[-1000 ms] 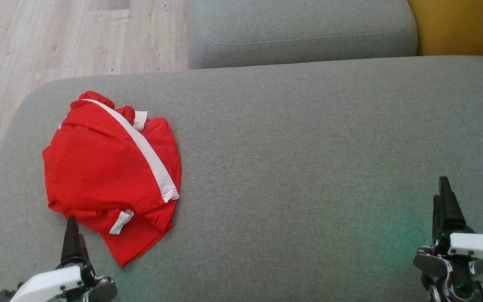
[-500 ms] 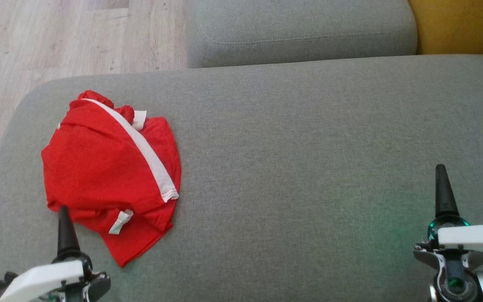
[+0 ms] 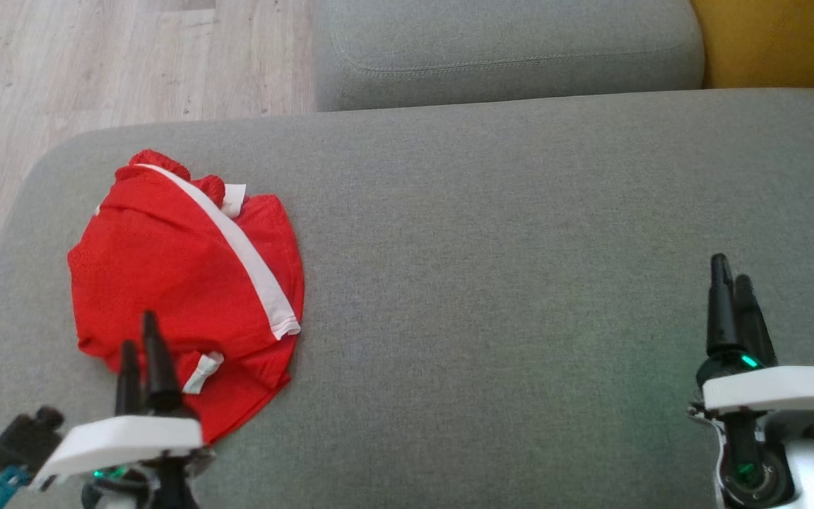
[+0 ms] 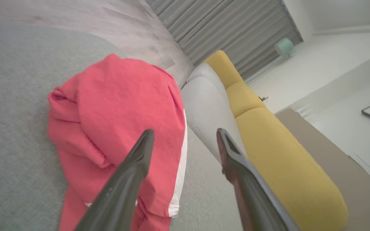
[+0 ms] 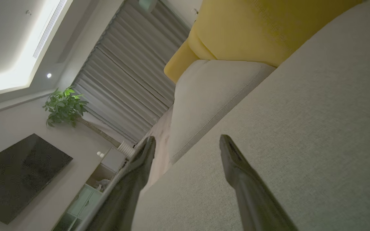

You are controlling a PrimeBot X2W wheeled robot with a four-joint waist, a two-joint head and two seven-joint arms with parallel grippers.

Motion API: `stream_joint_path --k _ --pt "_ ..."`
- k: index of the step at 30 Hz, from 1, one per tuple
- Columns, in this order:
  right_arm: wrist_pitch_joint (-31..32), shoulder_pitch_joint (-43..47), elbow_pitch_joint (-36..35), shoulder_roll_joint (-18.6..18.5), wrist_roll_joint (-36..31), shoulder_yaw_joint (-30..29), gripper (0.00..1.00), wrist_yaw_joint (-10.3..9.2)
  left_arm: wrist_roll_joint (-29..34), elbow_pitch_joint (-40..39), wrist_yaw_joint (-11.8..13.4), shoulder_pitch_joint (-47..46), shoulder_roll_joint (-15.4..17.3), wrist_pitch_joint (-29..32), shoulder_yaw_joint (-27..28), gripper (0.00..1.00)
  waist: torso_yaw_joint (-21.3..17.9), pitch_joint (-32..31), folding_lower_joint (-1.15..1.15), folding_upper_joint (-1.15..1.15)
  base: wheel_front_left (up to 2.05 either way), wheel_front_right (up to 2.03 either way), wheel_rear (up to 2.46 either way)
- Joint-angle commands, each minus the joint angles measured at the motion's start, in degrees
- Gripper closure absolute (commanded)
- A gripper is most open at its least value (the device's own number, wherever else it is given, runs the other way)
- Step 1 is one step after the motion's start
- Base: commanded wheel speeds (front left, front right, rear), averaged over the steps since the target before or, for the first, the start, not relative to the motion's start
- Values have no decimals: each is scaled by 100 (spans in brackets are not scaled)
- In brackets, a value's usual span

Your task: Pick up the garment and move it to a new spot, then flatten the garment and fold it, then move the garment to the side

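The left pincer (image 3: 138,332) hovers with its fingers spread wide and nothing between them. The red garment with a white stripe (image 3: 167,283) lies crumpled on the grey sofa seat (image 3: 485,283), just ahead of and beneath that pincer's tips. In the left wrist view the fingers point at the striped side. That placement looks chosen so that a downward pinch would catch a raised fold rather than flat cloth. The right pincer (image 3: 730,268), equally wide and empty, hangs well apart from the garment over bare cushion, probably to leave that stretch free as the new spot. The pick-up is not yet made.
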Motion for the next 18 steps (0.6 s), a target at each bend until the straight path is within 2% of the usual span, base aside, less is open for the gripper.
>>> stream_joint_path --k 1,8,9,17,18 --pt "-98 -214 -299 -32 -365 123 0 -2 404 -289 73 -221 30 -95 -73 0 4 6 0 0 0 0 0" --pt "-216 -179 -398 -34 -1182 272 0 -2 1424 -414 243 -274 77 -212 -471 0 4 29 0 0 0 0 0" --pt "-216 -179 -398 -34 -1182 272 0 -2 1424 -414 243 -274 77 -212 -471 0 4 29 0 0 0 0 0" --pt "-351 -153 -503 -36 -1924 418 0 -2 2192 -507 634 -358 339 -347 -1000 0 -14 43 0 0 0 0 0" --pt "-385 -140 -519 -37 -2104 461 0 -3 2377 -512 758 -387 419 -380 -1135 0 -21 41 0 0 0 0 0"
